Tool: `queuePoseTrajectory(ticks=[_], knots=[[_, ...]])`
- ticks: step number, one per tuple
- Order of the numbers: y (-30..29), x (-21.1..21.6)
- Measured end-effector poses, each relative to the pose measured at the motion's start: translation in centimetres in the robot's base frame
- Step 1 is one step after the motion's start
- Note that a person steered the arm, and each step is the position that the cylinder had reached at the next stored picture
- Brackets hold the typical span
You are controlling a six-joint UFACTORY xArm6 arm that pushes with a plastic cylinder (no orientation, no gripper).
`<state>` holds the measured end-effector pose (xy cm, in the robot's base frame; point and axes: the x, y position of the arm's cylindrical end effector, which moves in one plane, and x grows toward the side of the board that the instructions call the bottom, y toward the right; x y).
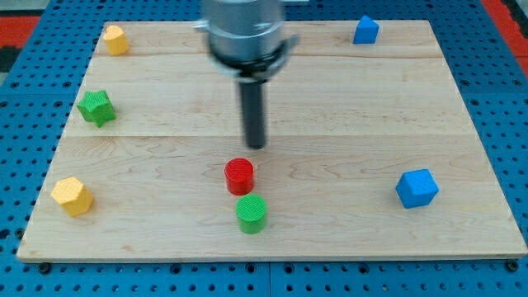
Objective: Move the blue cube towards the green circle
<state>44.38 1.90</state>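
Blue cube [417, 187] sat untouched, well right of green circle [252, 214]; my tip [256, 146], pincerless, held nothing.

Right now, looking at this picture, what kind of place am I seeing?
Probably a robotics lab bench. A wooden board lies on a blue perforated base, small blocks like the blue cube and green cylinder are scattered about, and my tip hangs above the red cylinder.

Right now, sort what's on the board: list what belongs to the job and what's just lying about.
Job:
blue cube, at the view's right
green circle, low centre
my tip, just above the red circle, touching no block

Lying about:
red circle
blue block, top right
green star
yellow block, top left
yellow hexagon
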Motion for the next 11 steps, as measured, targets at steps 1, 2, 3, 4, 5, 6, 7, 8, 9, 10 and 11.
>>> queuePoseTrajectory(ticks=[1,2,3,4,5,6,7,8,9,10,11], knots=[[9.7,-3.5],[15.7,-0.6],[16.6,4.7],[18.7,6.0],[22.2,6.1],[20.7,8.9],[15.0,10.2],[7.5,11.2],[4.5,10.5],[4.9,8.8],[10.2,1.8]])
